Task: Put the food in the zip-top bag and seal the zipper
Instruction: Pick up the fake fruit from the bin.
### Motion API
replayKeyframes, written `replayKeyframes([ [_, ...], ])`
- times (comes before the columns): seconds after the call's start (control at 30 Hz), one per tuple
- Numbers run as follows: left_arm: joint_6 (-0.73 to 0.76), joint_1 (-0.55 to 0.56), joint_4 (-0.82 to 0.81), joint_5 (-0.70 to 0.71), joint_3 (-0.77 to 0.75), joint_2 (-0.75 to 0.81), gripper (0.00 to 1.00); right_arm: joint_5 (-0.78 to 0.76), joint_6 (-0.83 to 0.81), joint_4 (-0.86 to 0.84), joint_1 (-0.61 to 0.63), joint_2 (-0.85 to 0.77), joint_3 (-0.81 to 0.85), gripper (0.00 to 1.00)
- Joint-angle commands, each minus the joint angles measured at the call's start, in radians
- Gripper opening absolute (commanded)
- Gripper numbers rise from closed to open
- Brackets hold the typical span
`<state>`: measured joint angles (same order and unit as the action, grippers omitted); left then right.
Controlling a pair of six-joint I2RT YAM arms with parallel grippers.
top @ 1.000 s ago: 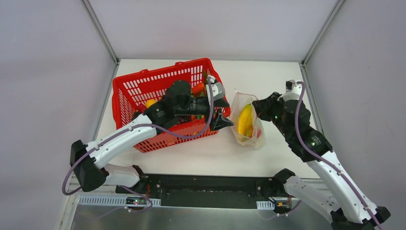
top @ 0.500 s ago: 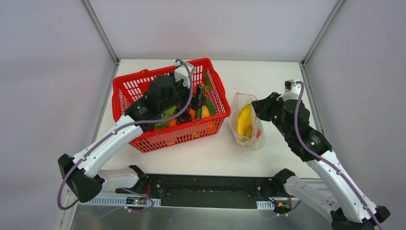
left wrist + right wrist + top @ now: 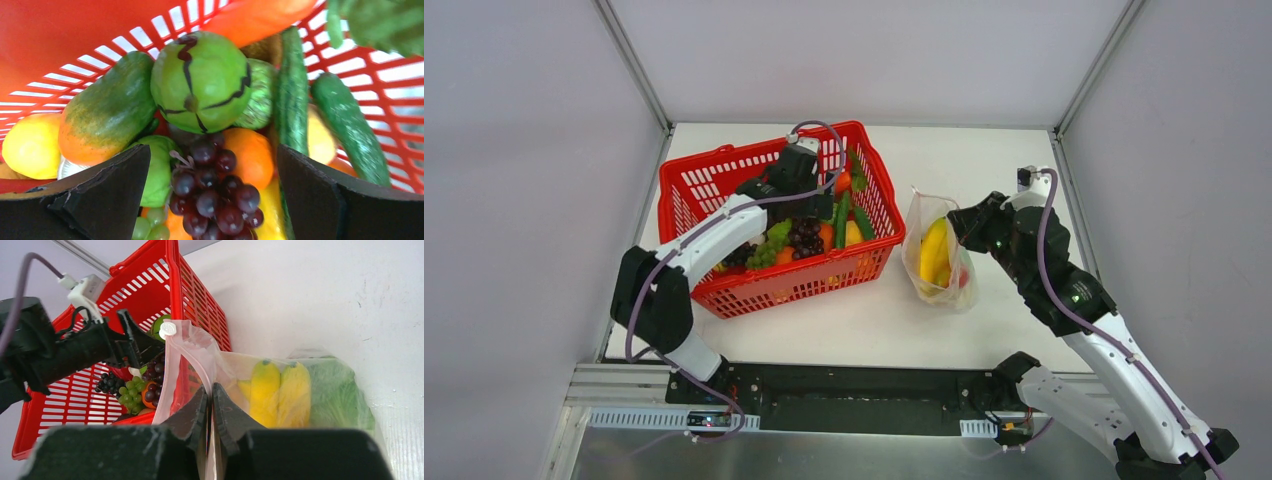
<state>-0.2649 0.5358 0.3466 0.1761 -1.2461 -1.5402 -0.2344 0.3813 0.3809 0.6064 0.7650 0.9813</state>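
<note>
The clear zip-top bag [image 3: 939, 262] stands right of the basket with yellow bananas [image 3: 277, 390] and a leafy green cabbage [image 3: 336, 396] inside. Its pink zipper [image 3: 169, 371] runs along the open mouth, with a white slider [image 3: 167, 329] at the end. My right gripper [image 3: 210, 392] is shut on the bag's mouth edge and holds it up. My left gripper [image 3: 212, 162] is open wide inside the basket, just above purple grapes [image 3: 217, 197]. Around them lie a green round fruit [image 3: 200, 80], an orange [image 3: 250, 152] and cucumbers [image 3: 292, 90].
The red mesh basket [image 3: 714, 180] sits left of centre, full of toy food, with its right wall close to the bag. A green-orange mango [image 3: 105, 110] and a lemon [image 3: 30, 145] lie at its left side. White walls enclose the table.
My left gripper has swung from beside the bag's mouth back over the basket, dropped among the food and opened wide. The right gripper and the bag have stayed in place.
</note>
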Motion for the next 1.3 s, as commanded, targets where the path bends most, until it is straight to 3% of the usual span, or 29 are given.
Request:
replayKeyframes([
  [0.0,-0.022,-0.018,-0.032,0.111,-0.066,-0.047,0.99,0.000,0.008,-0.047,0.003,-0.010,0.009,0.10],
  [0.17,0.013,-0.024,-0.119,0.202,-0.069,-0.118,0.99,-0.001,0.004,-0.044,0.003,-0.005,0.010,0.10],
  [0.33,-0.001,-0.042,-0.119,0.115,-0.111,-0.204,0.94,0.018,0.002,-0.049,0.003,0.013,0.014,0.10],
  [0.47,-0.040,-0.042,-0.115,0.053,-0.086,-0.222,0.82,0.012,0.001,-0.045,0.003,0.007,0.013,0.10],
  [0.57,-0.055,-0.042,-0.123,0.051,-0.055,-0.200,0.58,0.008,0.000,-0.045,0.003,0.001,0.011,0.10],
  [0.67,-0.056,-0.042,-0.111,0.050,-0.042,-0.164,0.44,0.015,-0.001,-0.045,0.003,0.007,0.013,0.10],
  [0.77,-0.056,-0.042,-0.103,0.038,-0.025,-0.105,0.36,0.022,0.001,-0.045,0.003,0.012,0.014,0.10],
  [1.03,-0.067,-0.042,-0.112,-0.039,0.028,0.095,0.30,0.026,0.004,-0.048,0.003,0.012,0.013,0.10],
  [1.27,-0.100,-0.038,-0.177,-0.231,0.050,0.248,0.30,0.035,0.007,-0.048,0.003,0.019,0.013,0.10],
])
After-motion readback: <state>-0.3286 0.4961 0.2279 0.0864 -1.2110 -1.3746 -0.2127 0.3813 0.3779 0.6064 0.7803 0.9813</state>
